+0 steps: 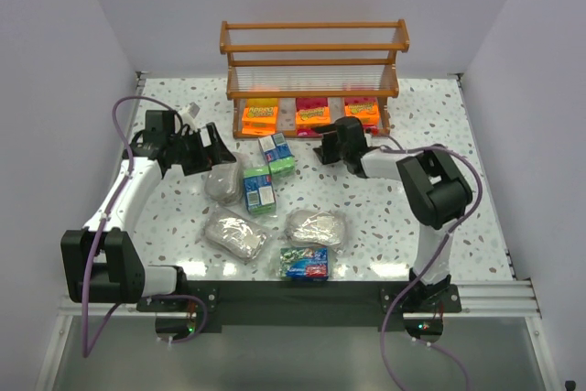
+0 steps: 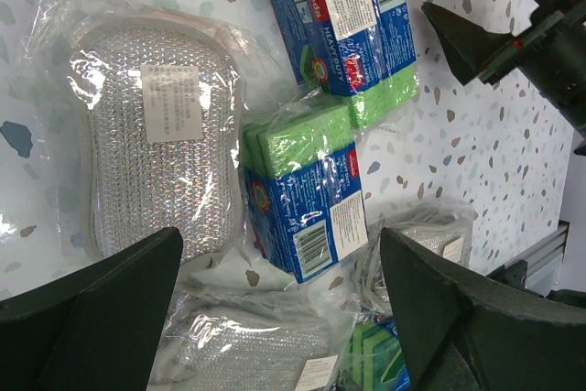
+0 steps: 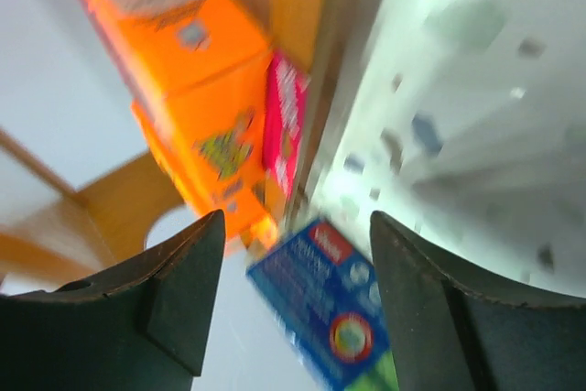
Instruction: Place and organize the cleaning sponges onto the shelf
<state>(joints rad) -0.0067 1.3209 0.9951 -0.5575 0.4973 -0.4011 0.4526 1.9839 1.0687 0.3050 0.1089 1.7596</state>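
Note:
The shelf (image 1: 314, 48) stands at the back, with three flat orange sponge packs (image 1: 312, 114) in a row on its bottom tier. On the table lie three green/blue boxy packs (image 1: 259, 190) and three silvery oval packs (image 1: 317, 226). My left gripper (image 1: 216, 150) is open and hovers over a silvery pack (image 2: 156, 148) and a blue/green pack (image 2: 307, 199), with nothing between its fingers. My right gripper (image 1: 322, 146) is open in front of the bottom tier, beside a boxy pack (image 1: 276, 155). Its blurred wrist view shows an orange pack (image 3: 192, 70) and a blue pack (image 3: 330, 309) beyond the empty gripper (image 3: 298, 240).
The shelf's two upper tiers (image 1: 313, 69) hold nothing. A boxy pack (image 1: 305, 263) lies near the table's front edge. White walls close in the speckled table (image 1: 439, 125) on three sides. The right gripper's fingers (image 2: 476, 38) show in the left wrist view, close to the packs.

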